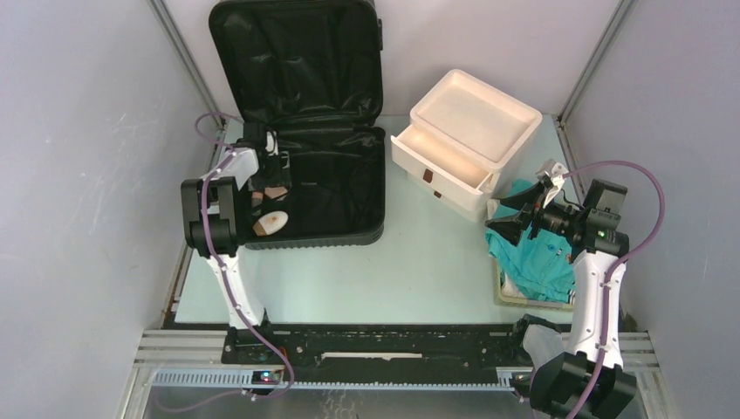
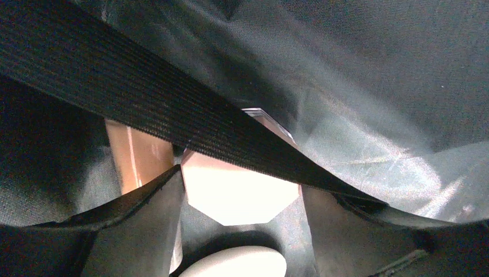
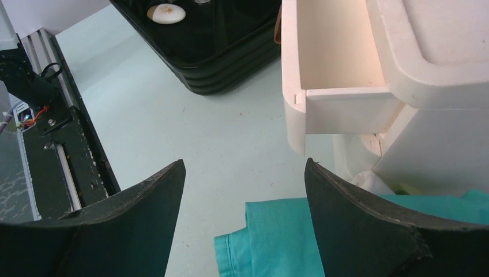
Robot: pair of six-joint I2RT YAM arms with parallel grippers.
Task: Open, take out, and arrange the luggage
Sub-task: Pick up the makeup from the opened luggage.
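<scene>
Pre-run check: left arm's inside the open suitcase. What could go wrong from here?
A black woven strap crosses over the pale octagonal-topped container that the left fingers straddle inside the black hard-shell suitcase; lifting may snag it.
A white oval item and brown bottle sit close by; likely to get knocked.
The right fingers hang over teal cloth near the white box's open drawer; a swing could clip it.

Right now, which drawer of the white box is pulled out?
The top drawer, slid out toward the luggage with its inside showing; the drawers below are pushed in.
</scene>
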